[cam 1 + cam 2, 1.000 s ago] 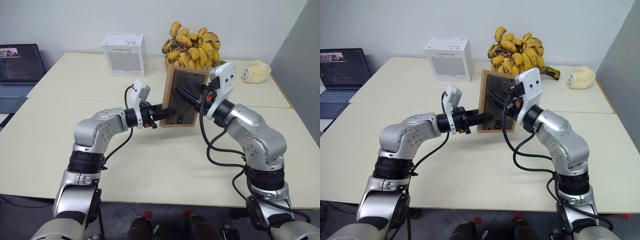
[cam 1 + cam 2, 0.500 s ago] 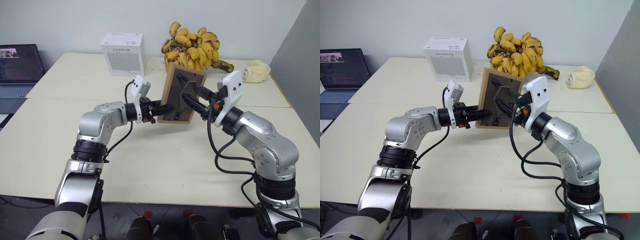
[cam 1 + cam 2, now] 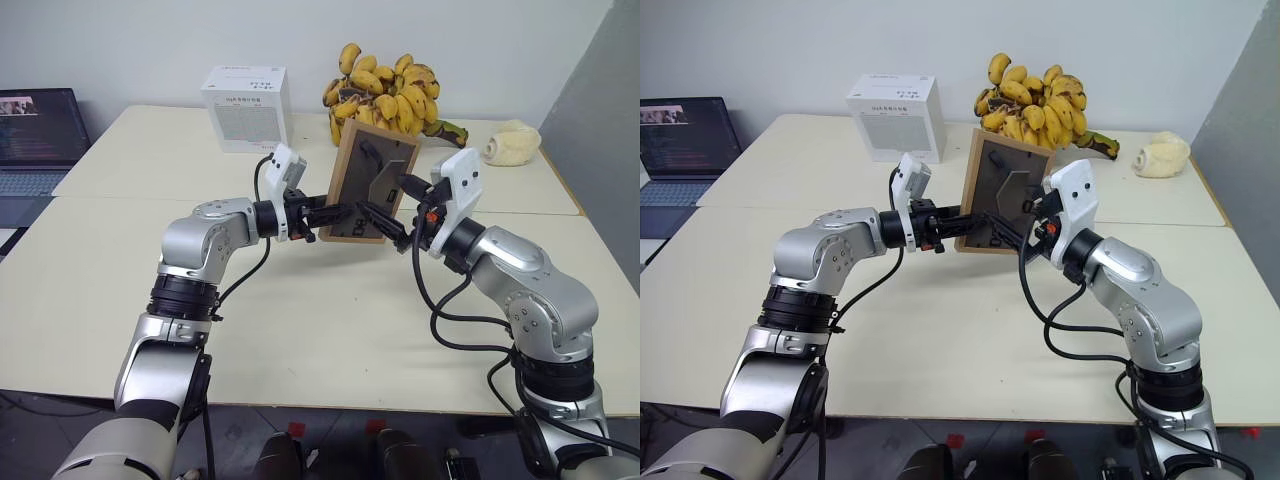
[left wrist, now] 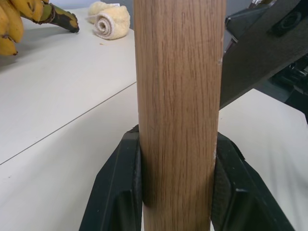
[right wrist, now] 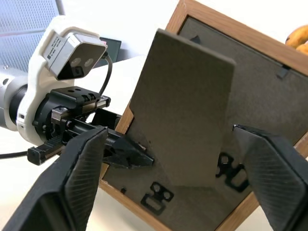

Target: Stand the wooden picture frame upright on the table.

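Now holding the wooden picture frame (image 3: 365, 190) near upright at picture centre over the table (image 3: 300, 320): left gripper (image 4: 177, 185) clamped on its edge, right gripper (image 5: 168, 159) just spread wide, off the stand (image 5: 185, 115). Apparently propped open, ready for setting down.

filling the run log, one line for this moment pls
left gripper: shut on light-wood picture frame edge | right gripper: open in front of prop stand | frame: tilted upright

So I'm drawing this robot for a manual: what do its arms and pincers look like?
Both arms are rounded silver-grey segments with black joint rings and loose black cables. Each wrist carries a white camera block. The left pincer and right pincer have two black fingers.
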Controlling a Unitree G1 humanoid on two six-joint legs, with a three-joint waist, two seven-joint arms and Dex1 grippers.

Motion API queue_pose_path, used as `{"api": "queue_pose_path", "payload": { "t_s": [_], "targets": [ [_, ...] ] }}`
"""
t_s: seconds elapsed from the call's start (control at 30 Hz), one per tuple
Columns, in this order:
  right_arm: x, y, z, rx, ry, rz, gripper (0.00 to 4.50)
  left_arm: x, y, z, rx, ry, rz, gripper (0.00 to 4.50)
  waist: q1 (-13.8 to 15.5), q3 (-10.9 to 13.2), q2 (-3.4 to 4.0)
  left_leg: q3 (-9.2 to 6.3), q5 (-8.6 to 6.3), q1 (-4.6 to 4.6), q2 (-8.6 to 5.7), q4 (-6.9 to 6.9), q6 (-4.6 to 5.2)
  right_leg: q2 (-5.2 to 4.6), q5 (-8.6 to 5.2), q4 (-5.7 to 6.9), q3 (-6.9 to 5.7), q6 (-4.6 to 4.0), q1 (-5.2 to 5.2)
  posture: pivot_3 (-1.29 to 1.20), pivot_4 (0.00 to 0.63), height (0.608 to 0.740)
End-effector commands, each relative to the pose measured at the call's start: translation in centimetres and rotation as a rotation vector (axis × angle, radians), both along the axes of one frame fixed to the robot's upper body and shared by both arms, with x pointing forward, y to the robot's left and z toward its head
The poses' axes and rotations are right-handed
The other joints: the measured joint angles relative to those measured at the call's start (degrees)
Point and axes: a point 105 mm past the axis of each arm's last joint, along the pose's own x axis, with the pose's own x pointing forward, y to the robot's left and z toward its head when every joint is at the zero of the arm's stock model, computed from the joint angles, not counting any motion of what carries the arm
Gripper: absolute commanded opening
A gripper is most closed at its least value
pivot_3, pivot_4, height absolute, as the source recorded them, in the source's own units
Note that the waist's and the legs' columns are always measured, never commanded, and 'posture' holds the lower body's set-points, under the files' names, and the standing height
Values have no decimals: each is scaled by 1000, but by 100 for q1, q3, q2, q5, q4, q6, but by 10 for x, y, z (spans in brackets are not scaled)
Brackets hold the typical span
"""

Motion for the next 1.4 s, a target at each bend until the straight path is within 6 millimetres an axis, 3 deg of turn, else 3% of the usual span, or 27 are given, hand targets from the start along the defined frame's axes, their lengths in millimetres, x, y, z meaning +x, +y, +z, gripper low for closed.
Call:
{"api": "queue_pose_path", "payload": {
  "t_s": [0.03, 0.23, 0.33, 0.53, 0.77, 0.87, 1.2, 1.4],
  "targets": [
    [-12, -22, -3, -154, -55, 4, 4256, -7, 2, 24, -5, -104, -25, 1291, 19, 0, 0, 0, 0, -1, -1, 0, 0, 0, 0, -2, 0, 0, 0, 0, 150, 740],
    [-10, -63, -34, -436, -74, -49, 4256, -8, 15, 14, 13, -25, 19, 1291, 31, 0, 0, 1, 0, -1, -2, 2, 0, -1, -1, -4, 1, 1, 1, 0, 150, 740],
    [0, -86, -43, -739, -345, -117, 4256, -25, 23, 10, -17, 126, 7, 1291, -2, 0, 0, 1, 0, 0, -1, 7, 1, 0, -2, -2, 1, 3, 2, 0, 150, 740],
    [5, -84, -49, -1004, -891, -119, 4256, -61, 31, 8, -43, 340, -30, 1291, -45, 1, -1, 8, 0, 3, 2, 7, 0, 1, -8, 4, 8, 14, -1, 0, 150, 740],
    [6, -61, -39, -969, -1405, -170, 4256, -75, 42, 15, -88, 469, -34, 1291, -30, 1, -1, 4, 3, 8, -1, 21, -5, -2, 0, 19, 8, 1, 2, 0, 150, 740],
    [12, -52, -35, -922, -1531, -210, 4256, -78, 45, 16, -91, 499, -43, 1291, -28, 1, -2, 0, 6, 11, -2, 25, -10, -3, 1, 29, 8, 1, 2, 0, 150, 740],
    [24, -19, -43, -840, -1707, -97, 4256, -89, 45, 30, -42, 554, -106, 1291, -16, 1, -2, -3, 9, 14, -12, 29, -12, -10, 1, 52, 8, -2, 1, 0, 150, 740],
    [28, -15, -40, -832, -1747, -55, 4256, -98, 47, 31, -11, 582, -129, 1291, -16, 1, -2, -8, 9, 15, -15, 30, -12, -11, 1, 61, 6, -2, 1, 0, 150, 740]
  ]
}}
